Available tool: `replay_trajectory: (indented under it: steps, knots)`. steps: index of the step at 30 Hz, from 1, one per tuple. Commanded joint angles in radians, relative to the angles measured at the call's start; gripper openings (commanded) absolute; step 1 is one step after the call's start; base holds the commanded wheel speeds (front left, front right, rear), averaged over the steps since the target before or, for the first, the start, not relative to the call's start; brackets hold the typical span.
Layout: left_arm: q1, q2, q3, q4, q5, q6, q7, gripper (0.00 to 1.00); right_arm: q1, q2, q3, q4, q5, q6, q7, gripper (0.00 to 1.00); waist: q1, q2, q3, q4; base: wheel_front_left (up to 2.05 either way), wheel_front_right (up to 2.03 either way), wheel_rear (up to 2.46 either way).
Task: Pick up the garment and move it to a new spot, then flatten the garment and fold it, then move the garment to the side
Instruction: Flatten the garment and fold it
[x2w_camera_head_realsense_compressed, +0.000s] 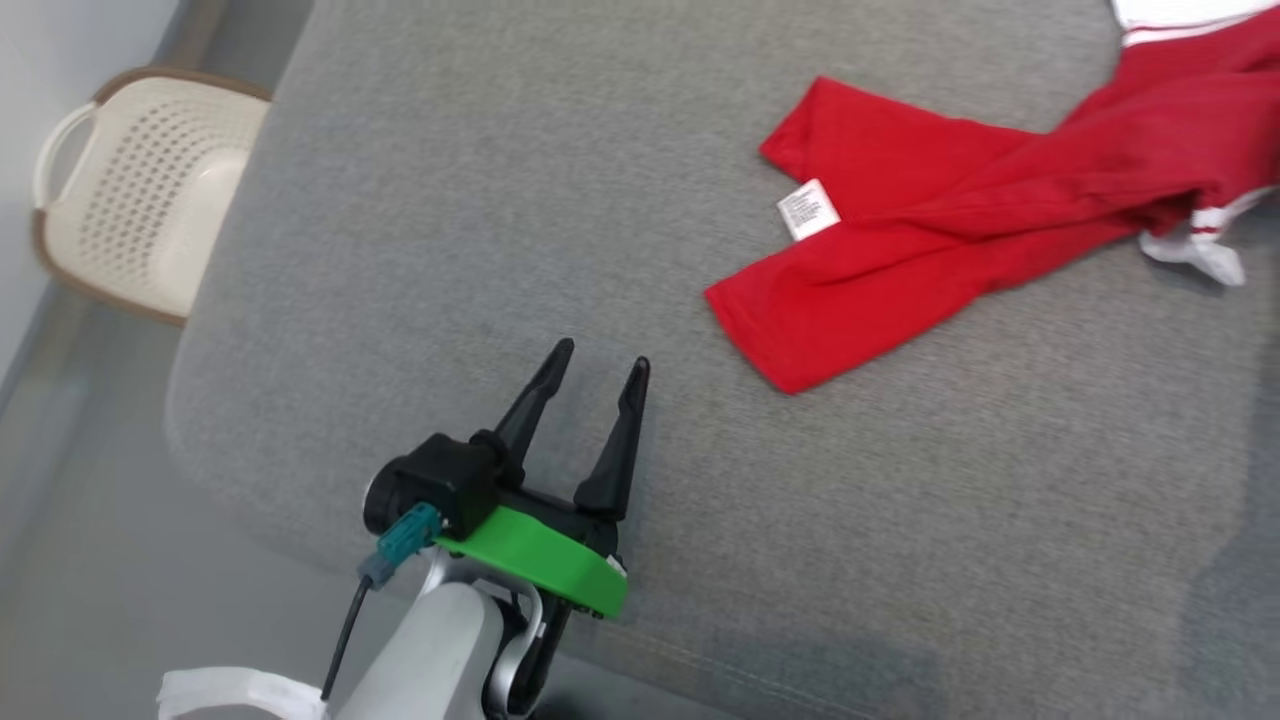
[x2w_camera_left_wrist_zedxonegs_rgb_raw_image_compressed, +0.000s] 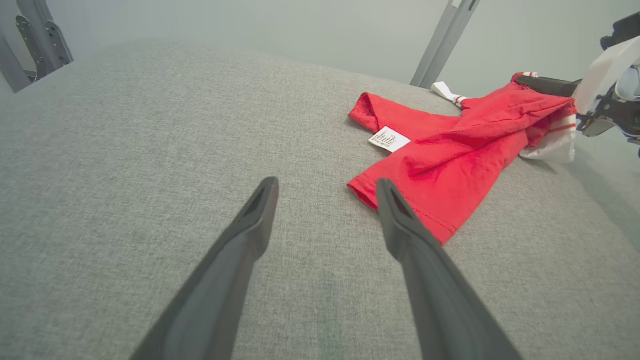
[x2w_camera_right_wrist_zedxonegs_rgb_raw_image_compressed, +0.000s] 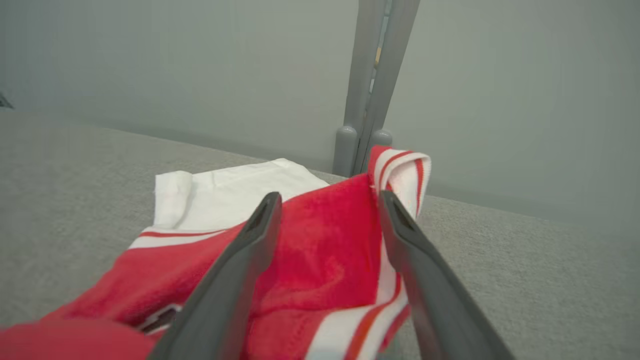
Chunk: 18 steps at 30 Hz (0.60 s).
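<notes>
A broad grey woven-fabric padded surface (x2w_camera_head_realsense_compressed: 450, 250), perhaps a mattress, carries 1 crumpled red cloth garment with white striped trim (x2w_camera_head_realsense_compressed: 950, 200), lying toward its right side, white care label (x2w_camera_head_realsense_compressed: 806, 208) facing up

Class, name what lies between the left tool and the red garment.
Only bare grey cushion lies between the left tool and the garment; the head view shows it.

Left arm: the pale forearm (x2w_camera_head_realsense_compressed: 430, 640) rises from the bottom edge of the head view with a green collar (x2w_camera_head_realsense_compressed: 540, 565) at the wrist. The left gripper (x2w_camera_head_realsense_compressed: 603, 357) points up and slightly to the right, its two dark fingers spread wide, jaws open. Right arm: seen from its own wrist, the right gripper (x2w_camera_right_wrist_zedxonegs_rgb_raw_image_compressed: 330, 199) likewise has both fingers well apart, and its wrist housing (x2w_camera_left_wrist_zedxonegs_rgb_raw_image_compressed: 605, 75) shows at the right edge of the left wrist view.
</notes>
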Motion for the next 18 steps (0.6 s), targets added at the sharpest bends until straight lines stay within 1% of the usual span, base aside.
replay_trajectory:
  steps: [1,6,8,10,15,17,18]
  knots:
    - [-0.021,0.003,0.015,0.017,0.02,-0.008,-0.001,1.0,0.047,0.037,-0.038,-0.065,-0.017,-0.002,-0.007,1.0,-0.0001,0.0,-0.06,-0.109,0.0,0.0,0.0]
    - [-0.051,0.003,0.067,0.109,0.057,-0.029,0.0,1.0,0.258,0.17,-0.145,-0.285,-0.044,-0.002,-0.006,1.0,-0.0001,0.0,-0.112,-0.241,0.0,0.0,0.0]
    - [-0.065,0.004,0.095,0.153,0.078,-0.037,0.0,1.0,0.324,0.216,-0.155,-0.368,-0.044,-0.002,-0.006,1.0,-0.0001,0.0,-0.119,-0.294,0.0,0.0,0.0]
    - [-0.075,0.004,0.125,0.205,0.086,-0.045,0.0,1.0,0.408,0.257,-0.153,-0.422,-0.025,-0.002,-0.006,1.0,-0.0001,0.0,-0.13,-0.339,0.0,0.0,0.0]
    - [-0.118,0.013,0.209,0.319,0.111,-0.057,0.0,1.0,0.53,0.307,-0.132,-0.541,0.023,-0.002,-0.007,1.0,-0.0001,0.0,-0.134,-0.432,0.0,0.0,0.0]
    - [-0.129,0.018,0.235,0.358,0.114,-0.057,0.0,1.0,0.571,0.317,-0.12,-0.576,0.037,-0.002,-0.006,1.0,-0.0001,0.0,-0.136,-0.459,0.0,0.0,0.0]
    - [-0.129,0.018,0.235,0.358,0.114,-0.057,0.0,1.0,0.571,0.317,-0.12,-0.576,0.037,-0.002,-0.006,1.0,-0.0001,0.0,-0.136,-0.459,0.0,0.0,0.0]
